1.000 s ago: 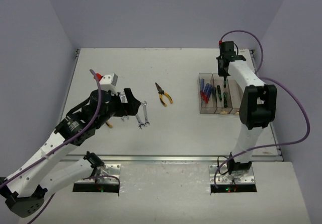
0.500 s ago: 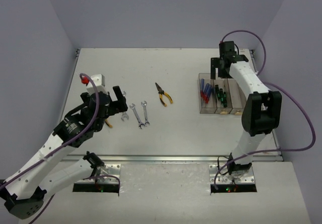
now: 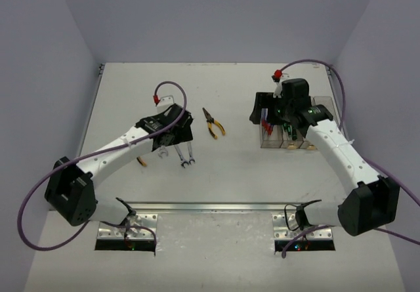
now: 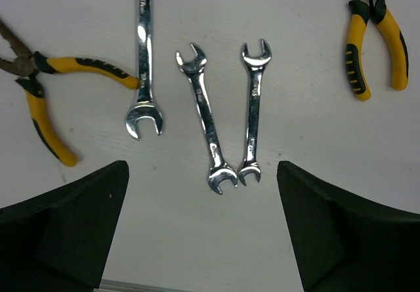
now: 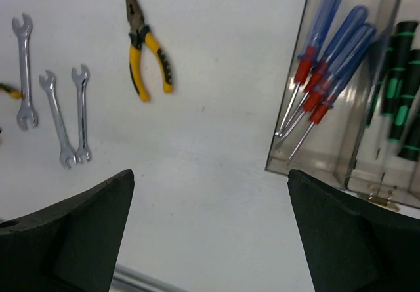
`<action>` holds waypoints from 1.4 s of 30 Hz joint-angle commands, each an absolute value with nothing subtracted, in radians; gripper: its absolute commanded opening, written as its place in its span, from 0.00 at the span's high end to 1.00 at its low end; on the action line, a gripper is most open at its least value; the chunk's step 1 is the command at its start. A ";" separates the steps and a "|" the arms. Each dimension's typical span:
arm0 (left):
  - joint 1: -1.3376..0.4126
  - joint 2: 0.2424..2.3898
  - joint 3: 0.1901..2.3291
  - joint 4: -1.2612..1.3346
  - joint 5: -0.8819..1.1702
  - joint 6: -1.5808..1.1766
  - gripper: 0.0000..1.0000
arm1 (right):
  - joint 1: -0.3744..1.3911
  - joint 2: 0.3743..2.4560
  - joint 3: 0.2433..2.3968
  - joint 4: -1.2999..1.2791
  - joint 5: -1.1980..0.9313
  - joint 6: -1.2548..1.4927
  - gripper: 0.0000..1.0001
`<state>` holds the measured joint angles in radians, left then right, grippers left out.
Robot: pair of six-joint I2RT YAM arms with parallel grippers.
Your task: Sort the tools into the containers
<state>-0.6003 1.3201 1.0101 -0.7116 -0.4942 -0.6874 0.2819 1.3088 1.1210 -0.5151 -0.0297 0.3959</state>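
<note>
Three silver wrenches (image 4: pixel 206 118) lie side by side on the table, just beyond my left gripper (image 4: pixel 201 167), which hangs open and empty above them. Yellow-handled pliers (image 4: pixel 374 36) lie to their right, and a second pair (image 4: pixel 39 88) to their left. From above, the left gripper (image 3: pixel 172 129) covers part of the wrenches (image 3: pixel 189 153). My right gripper (image 5: pixel 210 174) is open and empty over bare table, left of the containers (image 5: pixel 315 161). Blue screwdrivers (image 5: pixel 328 62) fill the leftmost bin and green-black ones (image 5: pixel 394 88) the bin beside it.
The containers (image 3: pixel 272 144) stand at the right of the table, partly hidden under my right arm. The pliers (image 3: pixel 212 123) lie between the two grippers. Grey walls close the table on three sides.
My left arm swung right and stretched out over the wrenches. My right gripper let a green screwdriver go into a bin, opened, and moved left and nearer, off the bins.
</note>
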 commanded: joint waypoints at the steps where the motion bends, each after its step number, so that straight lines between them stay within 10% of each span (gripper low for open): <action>1: -0.597 1.466 1.096 -0.615 -0.397 -0.750 0.12 | 0.291 1.246 1.059 -0.555 -0.190 0.440 0.01; 8: -0.620 1.701 1.167 -0.573 -0.369 -0.789 0.50 | 0.292 1.114 0.972 -0.620 -0.158 0.405 0.01; 21: -0.618 1.851 1.184 -0.565 -0.326 -0.756 0.59 | 0.293 0.990 0.907 -0.655 -0.152 0.376 0.01; 42: -0.577 1.931 1.112 -0.467 -0.208 -0.686 1.00 | 0.293 0.949 0.869 -0.564 -0.379 0.383 0.01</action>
